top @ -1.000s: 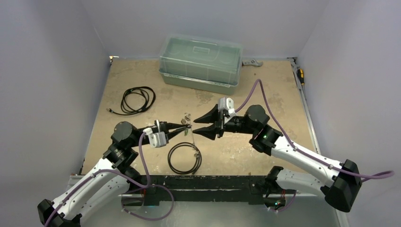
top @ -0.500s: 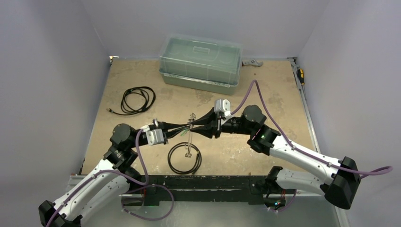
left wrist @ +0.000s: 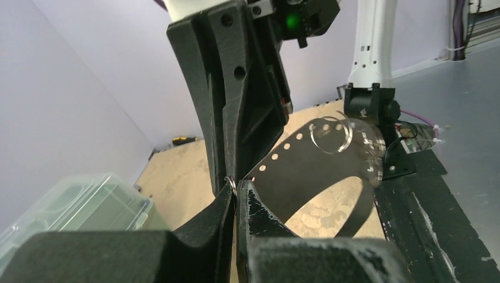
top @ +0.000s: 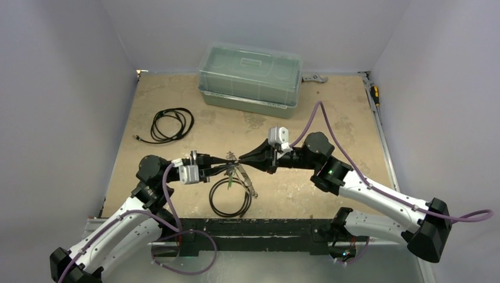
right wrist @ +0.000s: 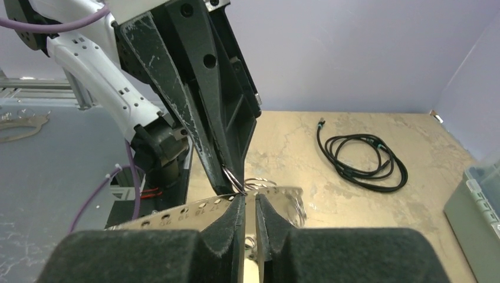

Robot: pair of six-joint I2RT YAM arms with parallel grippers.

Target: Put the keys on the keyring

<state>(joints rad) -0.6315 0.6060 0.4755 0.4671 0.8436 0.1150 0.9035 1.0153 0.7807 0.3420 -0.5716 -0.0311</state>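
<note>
My left gripper is shut on the thin silvery wire of the keyring, held above the table's middle. The same wire shows between the left fingers in the right wrist view. My right gripper meets it tip to tip, its jaws a narrow slit apart at the wire. I cannot see whether they pinch it. A silvery perforated strip with numbered holes and small rings hang there. From above, both grippers meet at the keyring. The keys cannot be made out among the hanging pieces.
A black hoop lies on the table under the grippers. A coiled black cable lies at the left. A lidded clear box stands at the back, a grey spanner beside it. A screwdriver lies along the right edge.
My right gripper has narrowed its part-open jaws to a slit. The hanging keyring has swung and tilted. The left gripper stayed shut.
</note>
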